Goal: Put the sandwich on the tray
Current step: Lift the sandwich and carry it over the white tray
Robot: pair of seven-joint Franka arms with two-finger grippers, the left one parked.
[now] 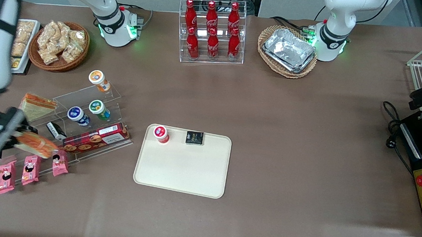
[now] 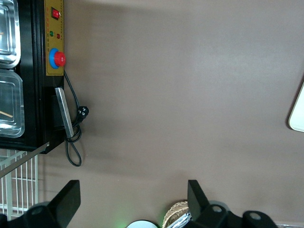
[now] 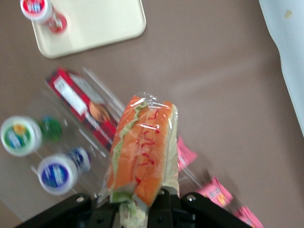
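A plastic-wrapped sandwich (image 1: 35, 144) (image 3: 145, 149) with orange bread and green filling hangs above the acrylic shelf, held at one end by my gripper (image 1: 17, 136) (image 3: 142, 209), which is shut on it. It is in the air toward the working arm's end of the table, well apart from the tray. The cream-beige tray (image 1: 181, 172) (image 3: 99, 26) lies flat near the table's middle. It carries a red-capped cup (image 1: 161, 133) (image 3: 40, 10) and a small black packet (image 1: 195, 137) along its edge farther from the front camera. A corner of the tray (image 2: 299, 111) shows in the left wrist view.
Under the gripper stands a stepped acrylic shelf (image 1: 89, 121) with a second sandwich (image 1: 36, 107), capped cups, a red cookie box (image 1: 95, 141) and pink snack packs (image 1: 29, 170). Farther back are a snack basket (image 1: 59, 45), a cola bottle rack (image 1: 212, 32) and a basket of foil trays (image 1: 288, 51).
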